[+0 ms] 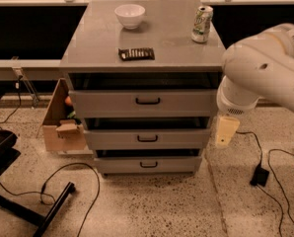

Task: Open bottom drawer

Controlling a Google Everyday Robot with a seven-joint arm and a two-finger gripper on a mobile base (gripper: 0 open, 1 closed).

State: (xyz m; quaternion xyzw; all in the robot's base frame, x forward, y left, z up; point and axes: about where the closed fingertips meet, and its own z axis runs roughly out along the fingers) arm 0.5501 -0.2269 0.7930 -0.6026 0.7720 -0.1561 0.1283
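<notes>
The bottom drawer (148,165) is the lowest grey front of the cabinet (88,48), with a small black bar handle (148,164). It looks pushed in, with a dark gap above it. The middle drawer (147,138) and top drawer (147,101) sit above it. My gripper (226,131) is a cream piece hanging below the big white arm (265,68). It is just off the cabinet's right side, level with the middle drawer, and not touching any handle.
A white bowl (130,15), a drink can (202,23) and a dark snack packet (136,54) sit on the cabinet top. A cardboard box (63,125) stands left of the cabinet. Cables and a black adapter (260,176) lie on the floor, with a black chair base (18,206) at the left.
</notes>
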